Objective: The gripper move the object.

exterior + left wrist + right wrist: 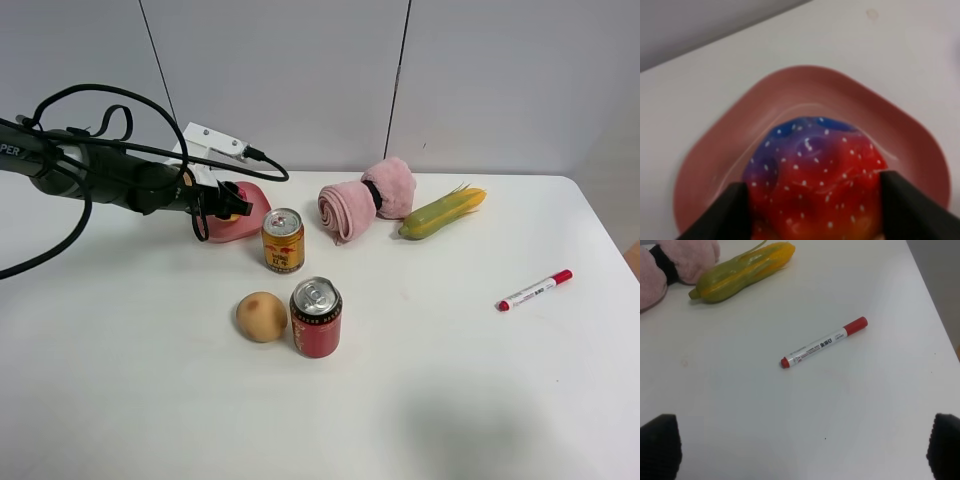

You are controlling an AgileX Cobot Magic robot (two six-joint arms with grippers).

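Left wrist: left claw [812,202] grips red bumpy obj [815,160] in pink dish [840,85].

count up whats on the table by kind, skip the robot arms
cans: 2 (gold can, red can)
toy foods: 3 (bumpy red fruit, tan round fruit, corn cob)
dishes: 1 (pink dish)
towels: 1 (rolled pink towel)
markers: 1 (red-capped marker)
total: 8
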